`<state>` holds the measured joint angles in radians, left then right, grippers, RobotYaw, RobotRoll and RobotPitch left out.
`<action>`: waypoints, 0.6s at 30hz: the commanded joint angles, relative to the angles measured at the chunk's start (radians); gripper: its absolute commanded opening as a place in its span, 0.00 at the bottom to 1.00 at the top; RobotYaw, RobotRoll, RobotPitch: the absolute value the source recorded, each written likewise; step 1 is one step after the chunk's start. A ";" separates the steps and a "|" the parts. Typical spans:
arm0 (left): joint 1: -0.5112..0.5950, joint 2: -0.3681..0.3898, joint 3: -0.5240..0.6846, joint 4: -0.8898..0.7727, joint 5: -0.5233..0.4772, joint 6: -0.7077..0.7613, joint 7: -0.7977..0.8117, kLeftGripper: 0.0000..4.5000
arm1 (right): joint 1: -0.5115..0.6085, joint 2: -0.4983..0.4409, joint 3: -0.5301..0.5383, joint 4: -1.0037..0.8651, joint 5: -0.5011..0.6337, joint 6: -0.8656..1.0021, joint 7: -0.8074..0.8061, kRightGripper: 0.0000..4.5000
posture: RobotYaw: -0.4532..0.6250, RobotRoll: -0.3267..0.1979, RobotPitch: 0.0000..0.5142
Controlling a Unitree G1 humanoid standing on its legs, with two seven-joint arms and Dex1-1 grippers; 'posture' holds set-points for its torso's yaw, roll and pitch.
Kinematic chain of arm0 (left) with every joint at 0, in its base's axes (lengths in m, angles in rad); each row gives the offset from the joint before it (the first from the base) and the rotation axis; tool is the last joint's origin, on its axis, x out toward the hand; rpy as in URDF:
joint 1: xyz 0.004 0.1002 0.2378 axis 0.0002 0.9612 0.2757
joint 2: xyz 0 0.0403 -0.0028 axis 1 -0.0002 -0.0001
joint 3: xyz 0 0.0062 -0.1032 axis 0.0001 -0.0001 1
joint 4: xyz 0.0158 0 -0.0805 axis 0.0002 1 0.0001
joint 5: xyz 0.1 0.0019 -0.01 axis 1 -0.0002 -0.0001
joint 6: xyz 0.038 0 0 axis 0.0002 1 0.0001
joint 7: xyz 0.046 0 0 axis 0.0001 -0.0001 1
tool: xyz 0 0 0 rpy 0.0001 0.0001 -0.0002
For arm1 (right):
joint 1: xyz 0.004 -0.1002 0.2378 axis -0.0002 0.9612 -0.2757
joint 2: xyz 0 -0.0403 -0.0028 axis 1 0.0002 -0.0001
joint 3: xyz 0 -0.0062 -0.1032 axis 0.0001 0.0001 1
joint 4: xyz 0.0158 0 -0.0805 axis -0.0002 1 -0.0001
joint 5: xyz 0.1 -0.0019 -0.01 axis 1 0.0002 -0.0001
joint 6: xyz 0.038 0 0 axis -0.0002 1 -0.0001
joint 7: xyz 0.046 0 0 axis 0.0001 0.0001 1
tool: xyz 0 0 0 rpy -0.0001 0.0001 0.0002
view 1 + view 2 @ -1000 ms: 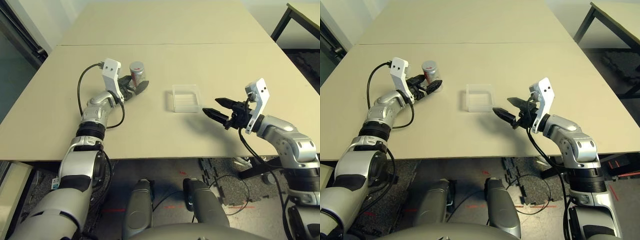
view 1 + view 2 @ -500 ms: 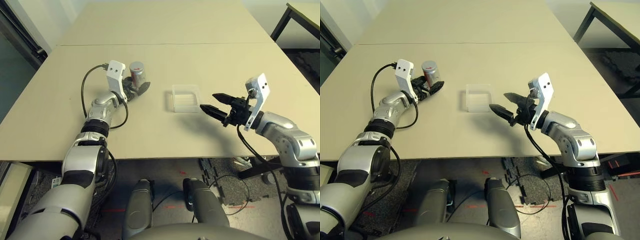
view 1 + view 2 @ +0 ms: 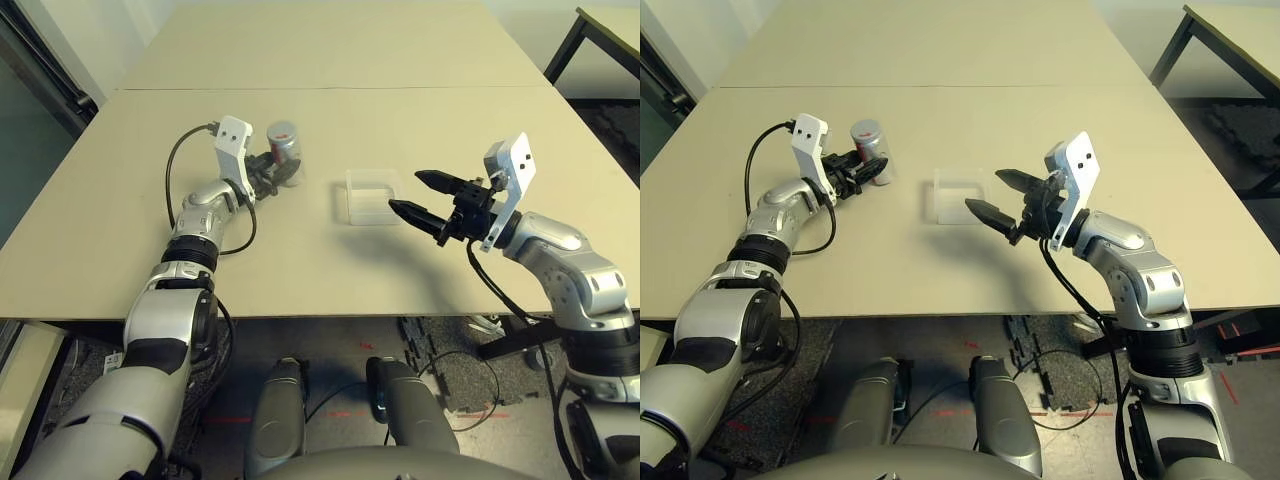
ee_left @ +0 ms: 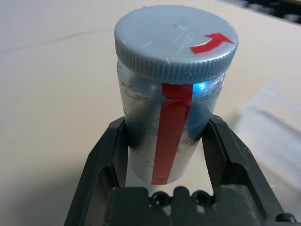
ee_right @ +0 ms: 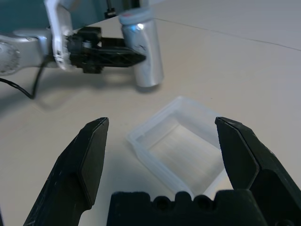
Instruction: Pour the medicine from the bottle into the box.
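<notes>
Since a second ago, left gripper (image 4: pixel 165 155) has straddled the bottle (image 4: pixel 171 101), upright on desk (image 3: pixel 330 130) left of the box (image 3: pixel 371 195); grip looks closed, contact unclear. Right gripper (image 3: pixel 418 196) advanced, spread wide beside box. Cap (image 4: pixel 176 40) still on: unscrew first. Markings: red arrow, red stripe.

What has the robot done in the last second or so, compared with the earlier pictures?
The left gripper has pushed forward so its fingers now sit on either side of the bottle, which stands upright with its cap on. The right gripper has moved in closer to the box, fingers spread wide. The box itself has stayed where it was on the table.
</notes>
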<state>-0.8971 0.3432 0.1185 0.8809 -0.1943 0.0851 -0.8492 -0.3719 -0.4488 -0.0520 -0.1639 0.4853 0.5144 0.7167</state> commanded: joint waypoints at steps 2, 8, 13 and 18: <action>0.081 0.037 -0.043 -0.203 -0.045 0.145 -0.125 0.55 | 0.002 0.025 0.010 -0.005 -0.008 -0.010 -0.023 1.00 | 0.40 0.62 0.22; 0.157 0.064 -0.091 -0.403 -0.071 0.254 -0.193 0.55 | -0.015 0.027 0.005 -0.009 -0.002 0.006 -0.026 1.00 | 0.39 0.62 0.23; 0.161 0.059 -0.118 -0.436 -0.066 0.267 -0.202 0.55 | -0.046 0.033 0.024 -0.026 0.007 0.042 -0.026 1.00 | 0.39 0.62 0.22; 0.154 0.038 -0.168 -0.436 -0.053 0.249 -0.225 0.55 | -0.114 0.022 0.094 -0.059 -0.007 0.114 -0.016 1.00 | 0.37 0.62 0.21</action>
<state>-0.7401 0.3886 -0.0245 0.4651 -0.2523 0.3413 -1.0597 -0.4615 -0.4178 0.0214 -0.1960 0.4807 0.6012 0.6966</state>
